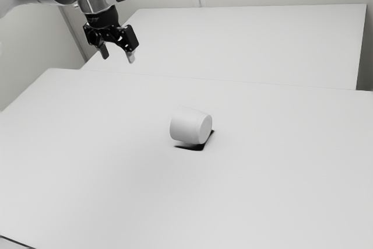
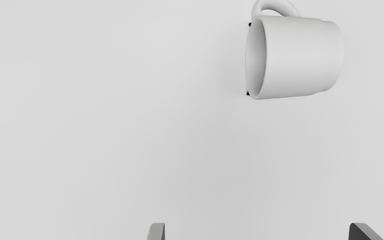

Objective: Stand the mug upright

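Note:
The gripper [image 1: 118, 56] hangs in the air at the exterior view's upper left, above the table and apart from the mug. A white mug [image 1: 186, 126] lies on its side near the middle of the table, its base facing the exterior view's right. In the wrist view the mug [image 2: 298, 58] shows its open mouth and its handle, which sticks out from the side facing away from the fingers. The gripper [image 2: 257, 231] is open, its two fingertips wide apart with nothing between them.
The white table [image 1: 105, 173] stretches beneath the arm and the mug. Behind it stands another broad white surface [image 1: 250, 45], with pale walls around. A dark strip lies at the mug's underside.

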Motion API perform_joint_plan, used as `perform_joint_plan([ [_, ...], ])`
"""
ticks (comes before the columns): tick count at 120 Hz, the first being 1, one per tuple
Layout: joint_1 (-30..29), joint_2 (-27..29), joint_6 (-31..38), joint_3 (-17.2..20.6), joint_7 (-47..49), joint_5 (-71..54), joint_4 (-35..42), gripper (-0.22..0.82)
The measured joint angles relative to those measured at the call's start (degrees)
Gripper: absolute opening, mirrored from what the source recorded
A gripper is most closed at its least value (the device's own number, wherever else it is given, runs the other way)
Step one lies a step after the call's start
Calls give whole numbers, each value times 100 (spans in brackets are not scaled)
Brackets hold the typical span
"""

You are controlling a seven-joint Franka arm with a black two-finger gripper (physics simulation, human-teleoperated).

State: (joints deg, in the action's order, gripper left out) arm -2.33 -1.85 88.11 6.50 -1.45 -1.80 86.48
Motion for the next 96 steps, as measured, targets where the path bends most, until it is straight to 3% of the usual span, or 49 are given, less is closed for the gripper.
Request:
perform_joint_plan([
  [20, 23, -62, -24, -15, 0, 1, -60, 60],
  [55, -167, -905, 18, -52, -72, 327, -510, 60],
  [96, -357, -1454, 763, -56, -433, 1269, -26, 60],
])
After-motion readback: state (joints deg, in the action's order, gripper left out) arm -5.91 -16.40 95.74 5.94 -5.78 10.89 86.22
